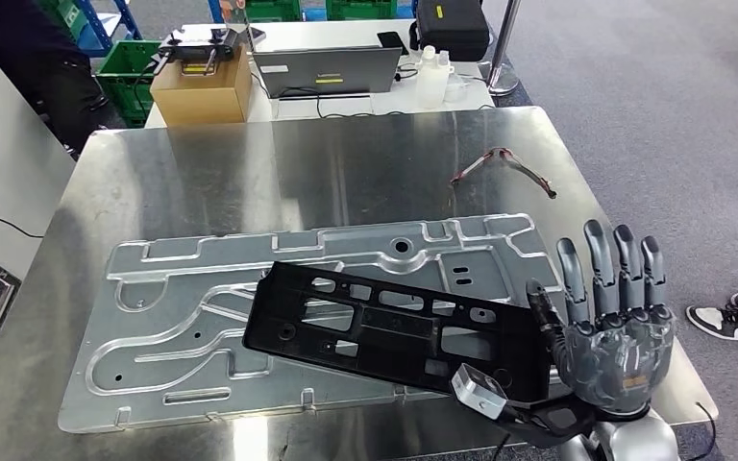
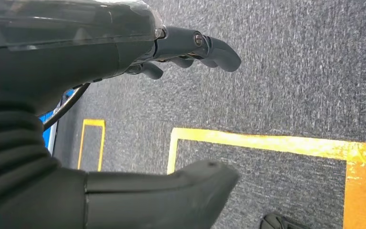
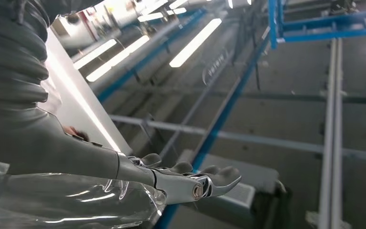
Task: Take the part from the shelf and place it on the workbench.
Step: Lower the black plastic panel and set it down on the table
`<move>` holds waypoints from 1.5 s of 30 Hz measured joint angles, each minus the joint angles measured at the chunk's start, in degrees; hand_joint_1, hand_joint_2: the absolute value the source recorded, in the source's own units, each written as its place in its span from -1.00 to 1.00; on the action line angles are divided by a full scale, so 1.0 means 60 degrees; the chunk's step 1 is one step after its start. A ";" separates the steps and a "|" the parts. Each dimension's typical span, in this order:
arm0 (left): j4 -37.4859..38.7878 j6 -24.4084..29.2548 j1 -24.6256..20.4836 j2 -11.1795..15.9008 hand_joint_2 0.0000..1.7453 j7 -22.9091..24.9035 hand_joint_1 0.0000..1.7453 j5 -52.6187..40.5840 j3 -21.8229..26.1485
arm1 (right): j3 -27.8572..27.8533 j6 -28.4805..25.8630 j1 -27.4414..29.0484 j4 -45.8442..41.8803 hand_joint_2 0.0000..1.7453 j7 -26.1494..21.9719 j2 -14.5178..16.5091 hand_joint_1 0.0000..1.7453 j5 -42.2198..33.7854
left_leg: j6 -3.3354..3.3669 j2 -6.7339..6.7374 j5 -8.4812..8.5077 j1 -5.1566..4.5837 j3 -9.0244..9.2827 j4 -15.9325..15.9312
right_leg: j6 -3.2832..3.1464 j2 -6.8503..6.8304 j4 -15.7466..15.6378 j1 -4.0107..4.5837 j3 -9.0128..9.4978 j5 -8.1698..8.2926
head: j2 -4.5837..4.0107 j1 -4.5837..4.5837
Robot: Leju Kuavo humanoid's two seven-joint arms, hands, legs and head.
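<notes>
The right hand [image 1: 607, 322] stands open, fingers spread upward, just beside the black part [image 1: 399, 327], which lies flat across a silver plate [image 1: 202, 288] on the surface [image 1: 250, 163]. It looks stiff, light, perhaps plastic; best gripped by a long edge.

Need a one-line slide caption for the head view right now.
Black plastic part lies on the stamped metal panel on the workbench; right hand open beside it, fingers spread.
</notes>
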 joint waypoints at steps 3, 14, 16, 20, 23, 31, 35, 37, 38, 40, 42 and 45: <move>0.0001 0.0010 0.0003 -0.0051 1.00 0.0011 -1.00 0.0105 0.0100 | -0.0225 0.0000 0.0388 -0.0557 1.00 -0.0002 -0.0289 -1.00 0.0003 | 0.0001 -0.0003 -0.0001 0.0000 0.0002 0.0000 | 0.0003 -0.0005 -0.0001 0.0001 0.0000 -0.0003 | -0.0001 0.0000; 0.0002 -0.0002 0.0031 -0.0262 1.00 0.0630 -1.00 0.0251 0.0362 | -0.2306 0.0000 0.1900 -0.2124 1.00 0.0966 -0.0618 -1.00 0.0003 | -0.0003 0.0002 -0.0015 0.0002 0.0005 0.0000 | 0.0012 0.0005 -0.0003 0.0001 0.0000 -0.0014 | 0.0000 0.0000; 0.0001 -0.0019 0.0035 -0.0305 1.00 0.0687 -1.00 0.0311 0.0404 | -0.2694 0.0000 0.2120 -0.2222 1.00 0.1250 -0.0621 -1.00 0.0003 | -0.0002 0.0002 -0.0015 0.0001 0.0004 0.0000 | 0.0012 0.0005 -0.0003 0.0001 0.0003 -0.0014 | 0.0000 0.0000; 0.0000 -0.0026 0.0031 -0.0384 1.00 0.0697 -1.00 0.0345 0.0512 | -0.3351 0.0000 0.2427 -0.2347 1.00 0.1525 -0.0621 -1.00 0.0003 | -0.0002 0.0003 -0.0015 0.0001 0.0005 0.0000 | 0.0013 0.0008 -0.0003 0.0000 0.0005 -0.0013 | -0.0001 0.0000; 0.0000 -0.0026 0.0027 -0.0413 1.00 0.0697 -1.00 0.0347 0.0534 | -0.3606 0.0000 0.2526 -0.2384 1.00 0.1536 -0.0621 -1.00 0.0003 | -0.0002 0.0004 -0.0015 0.0001 0.0005 0.0000 | 0.0013 0.0008 -0.0003 0.0001 0.0004 -0.0013 | -0.0001 0.0000; 0.0000 -0.0026 0.0026 -0.0453 1.00 0.0697 -1.00 0.0347 0.0546 | -0.3831 0.0000 0.2609 -0.2390 1.00 0.1542 -0.0621 -1.00 0.0003 | -0.0002 0.0008 -0.0015 0.0002 0.0006 0.0000 | 0.0013 0.0008 -0.0003 0.0002 0.0004 -0.0013 | -0.0001 0.0000; 0.0001 -0.0026 0.0026 -0.0458 1.00 0.0697 -1.00 0.0349 0.0550 | -0.3843 0.0000 0.2619 -0.2390 1.00 0.1552 -0.0621 -1.00 0.0003 | -0.0002 0.0008 -0.0015 0.0002 0.0006 0.0000 | 0.0013 0.0008 -0.0003 0.0002 0.0004 -0.0013 | -0.0001 0.0000; 0.0001 -0.0026 0.0024 -0.0460 1.00 0.0695 -1.00 0.0366 0.0559 | -0.3886 0.0000 0.2639 -0.2390 1.00 0.1621 -0.0621 -1.00 -0.0006 | -0.0002 0.0008 -0.0015 0.0002 0.0008 0.0000 | 0.0012 0.0008 -0.0003 0.0001 0.0002 -0.0014 | 0.0000 0.0000; 0.0001 -0.0027 0.0023 -0.0462 1.00 0.0693 -1.00 0.0393 0.0569 | -0.3945 0.0000 0.2660 -0.2389 1.00 0.1664 -0.0619 -1.00 -0.0035 | -0.0002 0.0007 -0.0015 0.0002 0.0008 0.0000 | 0.0012 0.0008 -0.0003 0.0001 0.0001 -0.0014 | 0.0000 0.0000; 0.0001 -0.0042 0.0022 -0.0472 1.00 0.0689 -1.00 0.0467 0.0596 | -0.4184 0.0002 0.2714 -0.2378 1.00 0.1673 -0.0595 -1.00 -0.0182 | -0.0002 0.0007 -0.0016 0.0001 0.0008 0.0000 | 0.0012 0.0008 -0.0004 0.0000 0.0000 -0.0014 | 0.0001 0.0000; 0.0000 -0.0065 0.0023 -0.0491 1.00 0.0686 -1.00 0.0525 0.0624 | -0.4551 0.0004 0.2705 -0.2344 1.00 0.1230 -0.0479 -1.00 -0.0641 | -0.0001 0.0008 -0.0016 0.0001 0.0007 0.0000 | 0.0012 0.0009 -0.0004 0.0000 0.0000 -0.0014 | 0.0000 0.0000; 0.0001 -0.0113 0.0021 -0.0545 1.00 0.0695 -1.00 0.0596 0.0708 | -0.5705 0.0004 0.2337 -0.2079 1.00 -0.1225 0.0197 -1.00 -0.2492 | -0.0002 0.0009 -0.0017 0.0001 0.0012 0.0000 | 0.0013 0.0010 -0.0005 0.0001 -0.0009 -0.0015 | -0.0001 0.0000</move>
